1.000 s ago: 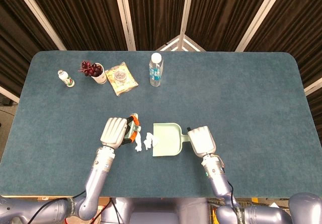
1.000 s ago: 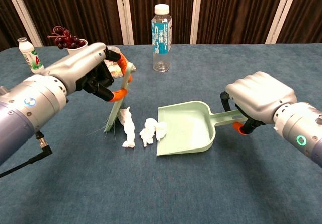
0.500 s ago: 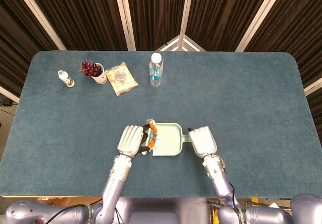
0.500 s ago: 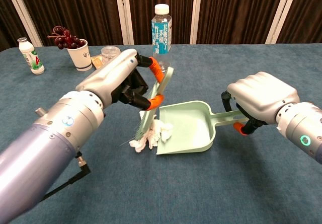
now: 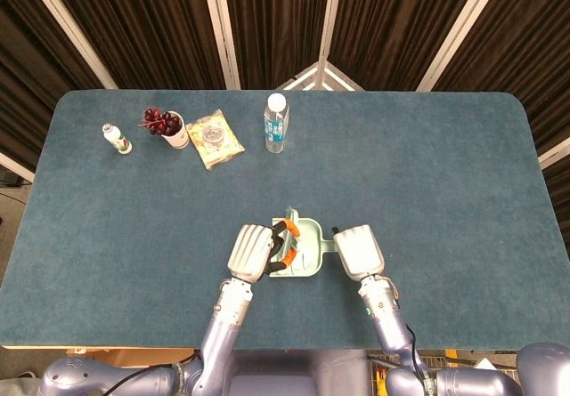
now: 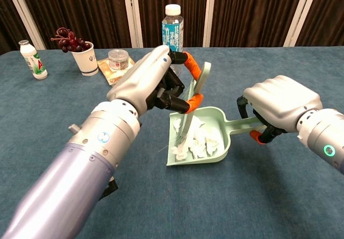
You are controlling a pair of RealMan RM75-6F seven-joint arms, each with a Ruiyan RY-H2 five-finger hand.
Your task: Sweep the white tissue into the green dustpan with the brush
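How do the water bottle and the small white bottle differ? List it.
The water bottle is clear and taller, with a blue label; the small white bottle is opaque and squat, with a green-marked label. The water bottle stands behind the dustpan; the small white bottle stands at the table's far left, beside the cup of grapes. Both stand upright with white caps.

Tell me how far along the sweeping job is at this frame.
Mostly done: the white tissue lies inside the green dustpan, with none visible on the table beside it. In hand: the left hand grips the brush, bristles inside the pan; the right hand holds the dustpan's handle. Left: withdraw the brush.
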